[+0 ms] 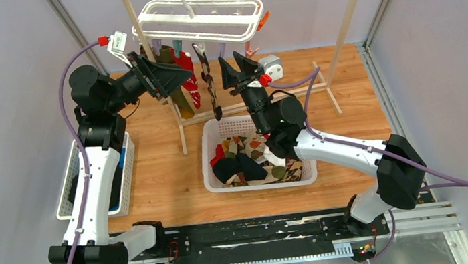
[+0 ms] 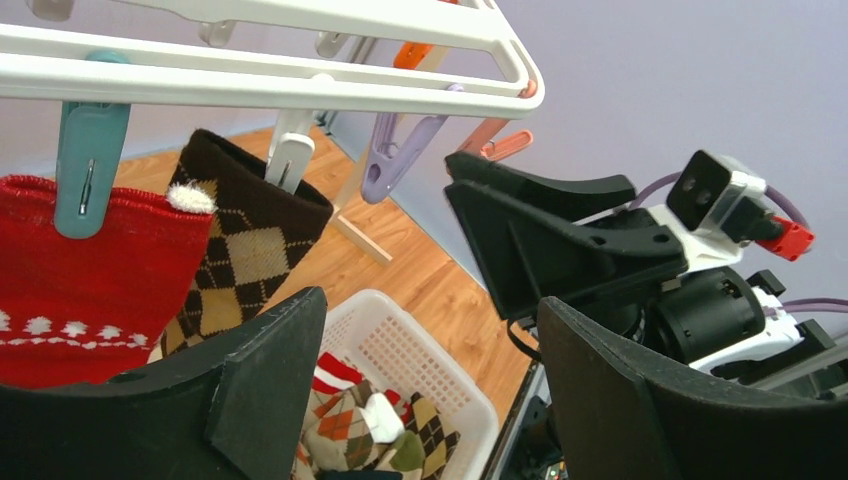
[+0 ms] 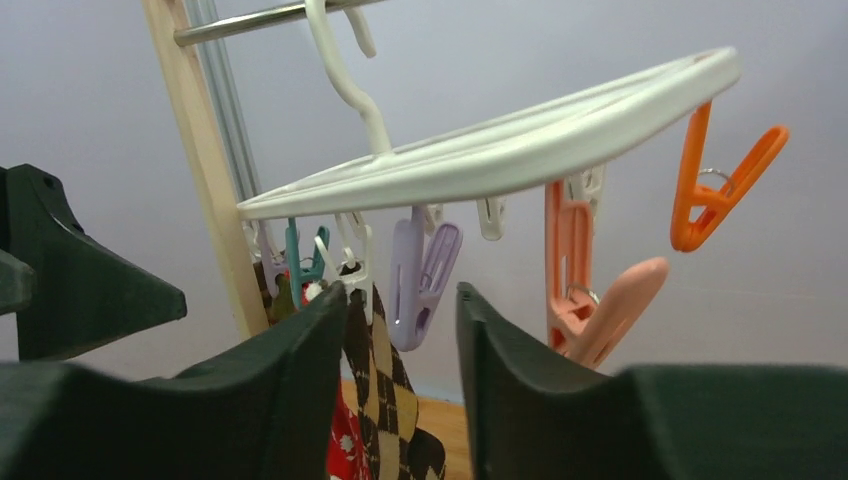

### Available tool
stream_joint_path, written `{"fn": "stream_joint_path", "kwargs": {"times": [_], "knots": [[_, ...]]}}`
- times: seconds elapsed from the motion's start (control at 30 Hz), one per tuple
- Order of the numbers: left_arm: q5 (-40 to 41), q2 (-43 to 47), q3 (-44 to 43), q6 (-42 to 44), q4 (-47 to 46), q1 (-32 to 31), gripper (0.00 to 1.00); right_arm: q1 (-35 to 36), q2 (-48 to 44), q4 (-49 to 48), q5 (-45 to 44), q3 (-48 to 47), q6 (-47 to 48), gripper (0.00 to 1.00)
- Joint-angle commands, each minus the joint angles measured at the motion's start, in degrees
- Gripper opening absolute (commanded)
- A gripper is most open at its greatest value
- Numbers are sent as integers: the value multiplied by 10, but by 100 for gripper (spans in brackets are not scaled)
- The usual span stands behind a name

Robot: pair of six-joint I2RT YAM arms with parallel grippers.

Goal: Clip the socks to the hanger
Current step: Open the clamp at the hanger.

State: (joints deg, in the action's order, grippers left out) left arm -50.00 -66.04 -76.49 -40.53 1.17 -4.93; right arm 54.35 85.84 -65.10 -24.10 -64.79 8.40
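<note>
left end effector (image 2: 430,320) wide apart, empty, beside argyle sock (image 2: 250,240); right end effector (image 3: 400,300) narrower, empty, under hanger (image 3: 520,150).

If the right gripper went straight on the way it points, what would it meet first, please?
The right gripper would probably meet the purple clip, hanging in line with the gap between its jaws; the brown checked sock hangs close beside that line. Depth is unclear.

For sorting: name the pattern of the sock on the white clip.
Brown argyle sock; left wrist view.

hanger (image 2: 250,85) white | red sock (image 2: 90,290) white-patterned | argyle sock (image 2: 245,250) brown-tan | basket (image 1: 208,159) white
</note>
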Motion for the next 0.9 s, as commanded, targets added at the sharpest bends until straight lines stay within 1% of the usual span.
{"fn": "stream_joint_path", "kwargs": {"times": [0.0, 0.1, 0.23, 0.33, 0.43, 0.5, 0.67, 0.87], "knots": [[-12, -1, -2, -6, -27, 4, 82, -3, 2, 4, -16, 14, 8, 49], [-9, -1, -1, 2, -24, 4, 85, 2, 14, 4, -16, 2, 29, 55], [1, -2, -3, 16, -14, 4, 90, 11, 43, -26, -55, -19, 78, 55], [7, -2, -6, 23, 7, 4, 91, 22, 77, -62, -90, -42, 137, 49], [9, -2, -9, 26, 12, 4, 92, 37, 116, -144, -144, -68, 218, 47], [10, -1, -10, 25, 12, 4, 92, 47, 141, -191, -155, -87, 272, 45], [11, 0, -6, 27, 14, 4, 92, 55, 168, -212, -144, -111, 325, 39], [10, 1, -2, 31, 14, 4, 92, 60, 183, -234, -156, -128, 375, 34]]}}
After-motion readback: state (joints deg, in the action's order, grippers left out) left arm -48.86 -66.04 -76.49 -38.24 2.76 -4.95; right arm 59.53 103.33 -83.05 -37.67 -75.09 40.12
